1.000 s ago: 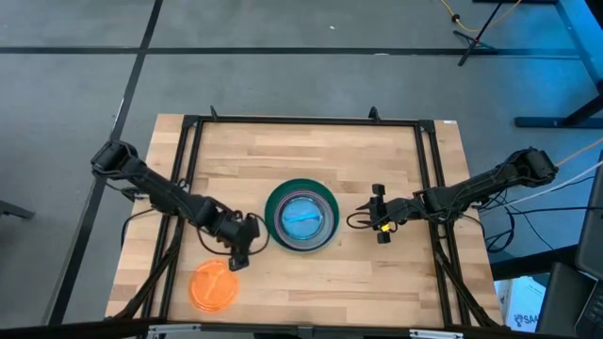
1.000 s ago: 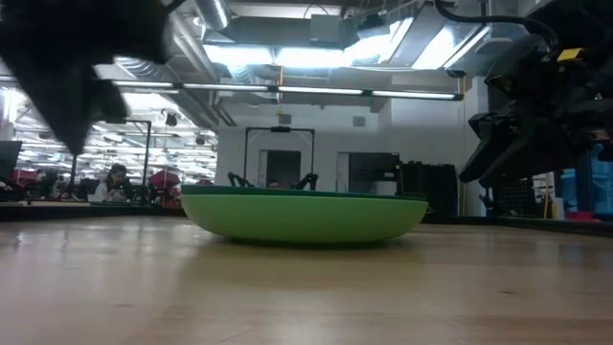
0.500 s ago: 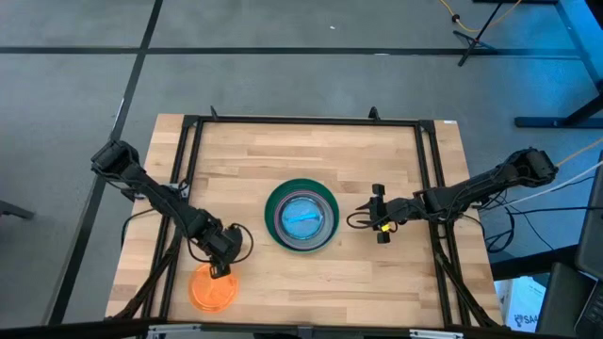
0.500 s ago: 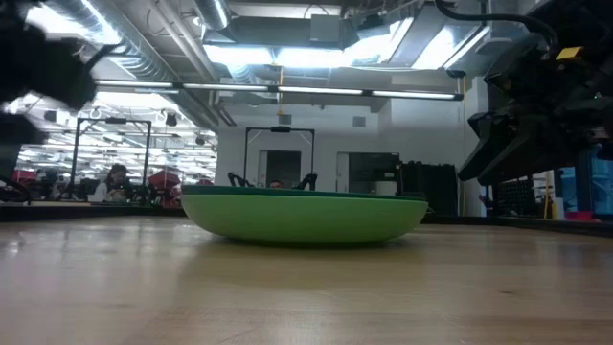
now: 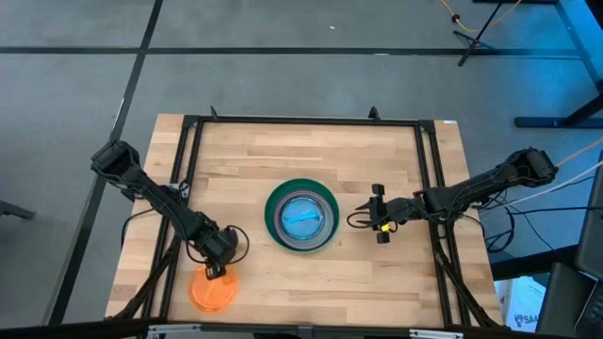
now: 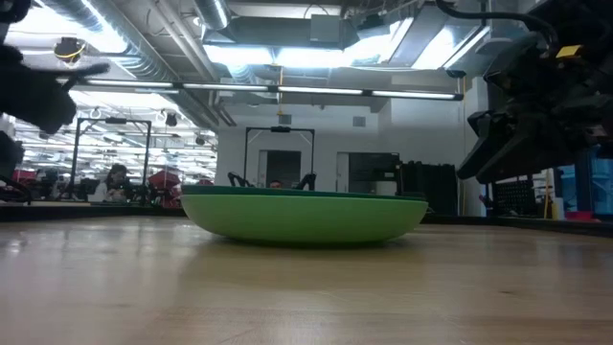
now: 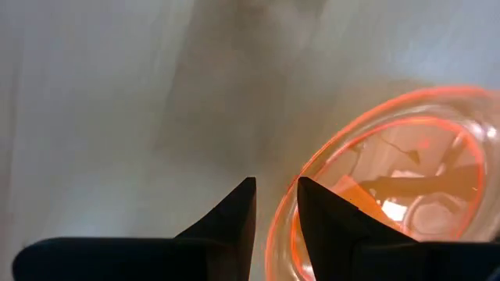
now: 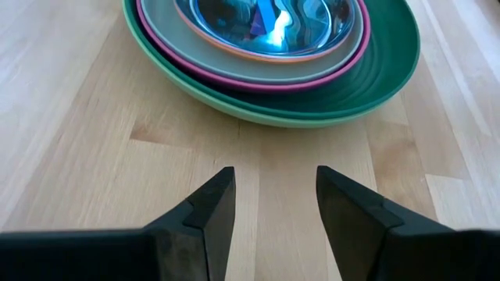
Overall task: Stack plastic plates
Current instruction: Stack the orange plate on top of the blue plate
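Observation:
A stack of nested plates point(image 5: 301, 215) rests on the table's middle. A dark green plate is outermost, with mint, magenta, pale blue and small translucent plates inside point(image 8: 273, 47). One orange translucent plate point(image 5: 212, 292) lies flat near the near-left corner. My left gripper point(image 5: 215, 271) hovers at this plate's far rim. It is narrowly open, with one finger outside the rim point(image 7: 269, 234) and one over the plate's inside. My right gripper point(image 5: 378, 217) is open and waits to the right of the stack, pointing at it point(image 8: 273, 183). My left gripper straddles the orange plate's far rim point(image 7: 312, 168) from above, slanting down. I cannot tell whether either finger touches it. The plate lies flat on the table.
A black frame rail point(image 5: 301, 121) runs around the tabletop. Bare wood lies on the far half and along the near edge right of the orange plate. In the low view the stack's green underside point(image 6: 302, 218) sits mid-table, with the right gripper point(image 6: 536, 105) hanging to its right.
My left gripper has moved from beside the stack's left side toward the table's near-left, ending over the orange plate's far rim. The plates and my right arm have stayed put.

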You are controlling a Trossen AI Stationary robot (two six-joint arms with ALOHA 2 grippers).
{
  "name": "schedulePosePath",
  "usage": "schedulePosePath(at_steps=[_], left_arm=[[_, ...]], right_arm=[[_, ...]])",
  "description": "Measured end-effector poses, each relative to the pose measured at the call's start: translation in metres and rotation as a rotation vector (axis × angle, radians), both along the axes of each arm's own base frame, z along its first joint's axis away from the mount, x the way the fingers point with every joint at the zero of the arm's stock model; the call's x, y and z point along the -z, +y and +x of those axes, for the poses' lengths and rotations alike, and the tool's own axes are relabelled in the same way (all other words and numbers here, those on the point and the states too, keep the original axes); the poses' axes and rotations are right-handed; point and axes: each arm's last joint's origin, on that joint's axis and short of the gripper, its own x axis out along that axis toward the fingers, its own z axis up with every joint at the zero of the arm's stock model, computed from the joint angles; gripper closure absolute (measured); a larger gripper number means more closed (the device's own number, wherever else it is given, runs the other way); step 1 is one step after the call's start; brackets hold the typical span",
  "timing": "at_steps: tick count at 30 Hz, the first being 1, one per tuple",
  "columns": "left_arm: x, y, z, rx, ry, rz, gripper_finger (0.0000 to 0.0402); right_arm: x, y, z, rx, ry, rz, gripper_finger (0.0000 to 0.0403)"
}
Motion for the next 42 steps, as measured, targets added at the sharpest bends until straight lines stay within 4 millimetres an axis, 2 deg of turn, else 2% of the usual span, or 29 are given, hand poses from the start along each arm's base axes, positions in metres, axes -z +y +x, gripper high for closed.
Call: schedulePosePath(at_steps=[5,12,15,21,28,35,39,42], left_arm=[[0.011,0.001,-0.004,0.007,0.007,-0.067,0.0312],[0.013,0.001,-0.004,0.005,-0.008,-0.077,0.0315],[0.013,0.001,-0.005,0.005,-0.008,-0.075,0.033],[0.013,0.0,-0.003,-0.016,-0.018,-0.099,0.0392],[0.01,0.002,0.002,-0.036,-0.043,-0.115,0.0399],[-0.023,0.012,0.026,-0.103,-0.21,-0.122,0.04],[-0.049,0.025,0.046,-0.204,-0.356,-0.072,0.04],[-0.068,0.033,0.061,-0.197,-0.468,-0.016,0.0401]], right_arm=[[0.0,0.0,0.0,-0.001,0.002,0.0,0.0233],[0.0,0.0,0.0,-0.001,0.001,0.0,0.0233],[0.0,0.0,0.0,-0.001,0.0,0.0,0.0233],[0.0,0.0,0.0,-0.001,0.0,0.0,0.0233],[0.0,0.0,0.0,0.0,-0.001,-0.001,0.0233],[0.0,0.0,0.0,0.006,-0.002,-0.009,0.0233],[0.0,0.0,0.0,0.009,-0.002,-0.011,0.0233],[0.0,0.0,0.0,0.009,0.001,-0.01,0.0233]])
